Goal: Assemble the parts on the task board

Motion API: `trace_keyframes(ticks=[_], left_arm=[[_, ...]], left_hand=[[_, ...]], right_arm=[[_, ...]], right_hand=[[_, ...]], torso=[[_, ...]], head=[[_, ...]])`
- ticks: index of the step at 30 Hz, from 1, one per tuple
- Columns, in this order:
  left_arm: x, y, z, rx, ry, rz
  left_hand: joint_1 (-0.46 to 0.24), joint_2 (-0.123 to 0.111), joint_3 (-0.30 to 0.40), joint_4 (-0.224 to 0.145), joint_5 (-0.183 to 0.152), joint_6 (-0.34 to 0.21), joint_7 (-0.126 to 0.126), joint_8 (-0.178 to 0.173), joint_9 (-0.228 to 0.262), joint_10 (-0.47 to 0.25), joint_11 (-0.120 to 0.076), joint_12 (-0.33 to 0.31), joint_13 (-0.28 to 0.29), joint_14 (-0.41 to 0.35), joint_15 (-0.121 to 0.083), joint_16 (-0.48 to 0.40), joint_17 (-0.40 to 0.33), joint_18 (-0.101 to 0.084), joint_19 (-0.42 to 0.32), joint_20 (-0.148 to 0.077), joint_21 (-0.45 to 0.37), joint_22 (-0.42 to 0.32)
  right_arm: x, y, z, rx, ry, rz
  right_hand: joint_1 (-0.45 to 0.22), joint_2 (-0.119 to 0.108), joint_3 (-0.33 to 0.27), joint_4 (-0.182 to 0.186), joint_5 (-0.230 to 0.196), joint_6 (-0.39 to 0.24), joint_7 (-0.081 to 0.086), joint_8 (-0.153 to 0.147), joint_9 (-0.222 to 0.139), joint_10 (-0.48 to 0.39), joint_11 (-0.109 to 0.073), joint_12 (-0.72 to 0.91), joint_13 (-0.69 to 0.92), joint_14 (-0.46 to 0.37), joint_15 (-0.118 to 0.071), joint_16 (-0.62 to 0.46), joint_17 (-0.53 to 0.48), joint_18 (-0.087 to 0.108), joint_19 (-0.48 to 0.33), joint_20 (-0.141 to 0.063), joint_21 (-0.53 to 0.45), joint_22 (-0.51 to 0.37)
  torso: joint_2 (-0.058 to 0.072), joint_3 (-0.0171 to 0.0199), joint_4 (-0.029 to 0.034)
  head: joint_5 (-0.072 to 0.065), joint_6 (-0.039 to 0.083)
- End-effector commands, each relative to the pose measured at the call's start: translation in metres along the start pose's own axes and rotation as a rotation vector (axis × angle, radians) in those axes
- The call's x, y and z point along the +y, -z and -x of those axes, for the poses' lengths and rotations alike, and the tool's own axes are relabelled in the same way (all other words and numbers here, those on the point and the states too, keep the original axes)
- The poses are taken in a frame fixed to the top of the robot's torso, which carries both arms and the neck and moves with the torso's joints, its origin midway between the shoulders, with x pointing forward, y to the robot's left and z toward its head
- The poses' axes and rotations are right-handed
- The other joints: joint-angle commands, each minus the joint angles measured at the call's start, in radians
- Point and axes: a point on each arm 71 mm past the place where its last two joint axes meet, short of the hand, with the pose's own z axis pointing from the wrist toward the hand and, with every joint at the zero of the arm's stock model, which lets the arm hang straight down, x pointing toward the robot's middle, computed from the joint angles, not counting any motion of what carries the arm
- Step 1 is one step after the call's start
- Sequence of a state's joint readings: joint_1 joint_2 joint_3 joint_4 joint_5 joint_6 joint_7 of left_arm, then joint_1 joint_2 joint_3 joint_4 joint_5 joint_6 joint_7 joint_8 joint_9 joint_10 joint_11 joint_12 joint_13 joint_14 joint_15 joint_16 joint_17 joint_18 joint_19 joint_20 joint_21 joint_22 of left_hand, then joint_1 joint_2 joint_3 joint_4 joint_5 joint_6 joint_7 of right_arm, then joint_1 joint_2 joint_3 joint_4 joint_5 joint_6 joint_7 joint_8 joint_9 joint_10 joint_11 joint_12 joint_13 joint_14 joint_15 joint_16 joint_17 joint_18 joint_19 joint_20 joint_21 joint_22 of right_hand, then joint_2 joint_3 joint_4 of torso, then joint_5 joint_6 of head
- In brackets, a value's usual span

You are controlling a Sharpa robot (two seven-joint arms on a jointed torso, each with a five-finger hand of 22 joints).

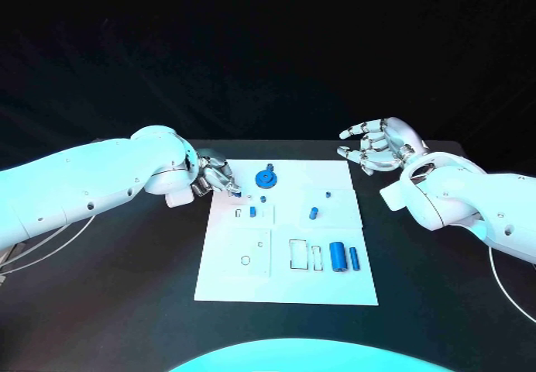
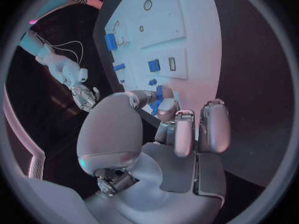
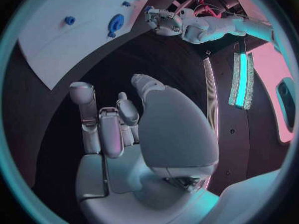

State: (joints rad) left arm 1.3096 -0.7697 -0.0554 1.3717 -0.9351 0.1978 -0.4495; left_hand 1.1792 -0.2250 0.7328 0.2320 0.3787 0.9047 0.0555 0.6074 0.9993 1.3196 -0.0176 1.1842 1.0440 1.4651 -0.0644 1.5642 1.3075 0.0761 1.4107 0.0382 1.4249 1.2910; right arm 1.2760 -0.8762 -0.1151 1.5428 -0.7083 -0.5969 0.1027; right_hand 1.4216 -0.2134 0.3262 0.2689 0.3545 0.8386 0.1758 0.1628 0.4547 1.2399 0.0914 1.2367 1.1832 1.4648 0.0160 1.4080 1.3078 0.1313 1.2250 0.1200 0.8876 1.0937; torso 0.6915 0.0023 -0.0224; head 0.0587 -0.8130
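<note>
The white task board [image 1: 288, 271] lies in the middle of the black table. A round blue part [image 1: 265, 178] sits near its far edge, with small blue pieces [image 1: 252, 210] below it and two blue cylinders [image 1: 338, 256] lower right. My left hand [image 1: 212, 178] hovers at the board's far left corner with its fingers curled in, a little short of the round part [image 2: 159, 97]; it holds a small blue piece. My right hand [image 1: 378, 145] is raised beyond the far right corner, fingers apart and empty. The right wrist view shows the board [image 3: 74, 35] and the round part [image 3: 116, 22].
Bare black table [image 1: 123, 271] surrounds the board on both sides and in front. Several outlined slots [image 1: 300, 254] mark the board's near half. White cables [image 1: 45, 244] trail beside my left arm.
</note>
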Motion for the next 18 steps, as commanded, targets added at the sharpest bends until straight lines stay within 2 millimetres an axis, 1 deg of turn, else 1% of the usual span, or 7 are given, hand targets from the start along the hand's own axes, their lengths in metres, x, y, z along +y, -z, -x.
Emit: trace_keyframes(ticks=[1, 5, 7, 12, 18], left_arm=[[-0.003, 0.002, -0.002, -0.061, -0.055, 0.009], [-0.003, 0.003, -0.010, -0.057, -0.104, 0.016], [-0.003, 0.003, -0.014, -0.052, -0.124, 0.022], [-0.001, 0.001, -0.022, -0.036, -0.146, 0.034], [-0.002, -0.001, -0.028, -0.023, -0.161, 0.038]], left_hand=[[-0.009, -0.001, 0.167, -0.171, 0.008, 0.008, 0.000, 0.006, 0.002, 0.009, -0.001, 0.008, 0.004, 0.105, -0.008, 0.005, 0.262, -0.015, 0.007, 0.002, 0.007, 0.002], [-0.011, -0.002, 0.169, -0.173, 0.013, 0.011, 0.000, 0.007, 0.003, 0.009, -0.001, 0.007, 0.002, 0.105, -0.008, 0.006, 0.262, -0.015, 0.006, 0.002, 0.006, 0.000], [-0.012, -0.002, 0.170, -0.174, 0.015, 0.011, -0.001, 0.007, 0.003, 0.010, -0.002, 0.007, 0.003, 0.106, -0.008, 0.006, 0.263, -0.015, 0.006, 0.001, 0.007, 0.001], [-0.015, -0.003, 0.172, -0.176, 0.021, 0.014, -0.002, 0.008, 0.004, 0.013, -0.002, 0.009, 0.005, 0.106, -0.009, 0.007, 0.263, -0.016, 0.008, 0.001, 0.008, 0.004], [-0.021, -0.006, 0.175, -0.180, 0.030, 0.017, -0.003, 0.010, 0.005, 0.017, -0.004, 0.011, 0.009, 0.106, -0.010, 0.007, 0.263, -0.016, 0.009, 0.000, 0.009, 0.006]], right_arm=[[0.000, 0.000, -0.001, 0.008, -0.002, 0.006], [0.000, 0.000, -0.001, 0.009, -0.002, 0.006], [0.000, 0.000, -0.001, 0.009, -0.002, 0.006], [0.000, 0.000, -0.002, 0.010, -0.003, 0.006], [0.000, 0.001, -0.002, 0.011, -0.003, 0.006]], right_hand=[[-0.007, 0.005, 0.004, 0.003, 0.005, -0.006, 0.002, 0.006, 0.001, -0.002, -0.001, -0.001, -0.001, 0.022, -0.003, -0.006, 0.003, 0.011, -0.002, -0.003, -0.007, -0.001], [-0.010, 0.005, 0.004, 0.005, 0.006, -0.006, 0.002, 0.006, 0.001, -0.001, -0.001, -0.001, -0.001, 0.022, -0.003, -0.006, 0.003, 0.011, -0.002, -0.003, -0.008, -0.002], [-0.010, 0.005, 0.004, 0.005, 0.006, -0.006, 0.002, 0.006, 0.001, -0.001, -0.001, -0.001, -0.001, 0.022, -0.003, -0.006, 0.003, 0.011, -0.002, -0.003, -0.008, -0.002], [-0.011, 0.005, 0.004, 0.006, 0.006, -0.006, 0.002, 0.007, 0.001, -0.002, -0.001, -0.001, -0.002, 0.022, -0.003, -0.006, 0.003, 0.011, -0.001, -0.003, -0.008, -0.002], [-0.011, 0.005, 0.004, 0.006, 0.006, -0.006, 0.002, 0.007, 0.001, -0.002, -0.001, -0.001, -0.002, 0.022, -0.003, -0.006, 0.003, 0.011, -0.001, -0.003, -0.008, -0.002]], torso=[[0.000, 0.0000, 0.0001], [0.001, 0.0009, -0.0019], [0.001, 0.0008, -0.0020], [-0.001, 0.0017, -0.0021], [0.001, 0.0008, -0.0037]], head=[[0.007, -0.001], [0.012, -0.003], [0.014, -0.002], [0.016, -0.004], [0.020, -0.004]])
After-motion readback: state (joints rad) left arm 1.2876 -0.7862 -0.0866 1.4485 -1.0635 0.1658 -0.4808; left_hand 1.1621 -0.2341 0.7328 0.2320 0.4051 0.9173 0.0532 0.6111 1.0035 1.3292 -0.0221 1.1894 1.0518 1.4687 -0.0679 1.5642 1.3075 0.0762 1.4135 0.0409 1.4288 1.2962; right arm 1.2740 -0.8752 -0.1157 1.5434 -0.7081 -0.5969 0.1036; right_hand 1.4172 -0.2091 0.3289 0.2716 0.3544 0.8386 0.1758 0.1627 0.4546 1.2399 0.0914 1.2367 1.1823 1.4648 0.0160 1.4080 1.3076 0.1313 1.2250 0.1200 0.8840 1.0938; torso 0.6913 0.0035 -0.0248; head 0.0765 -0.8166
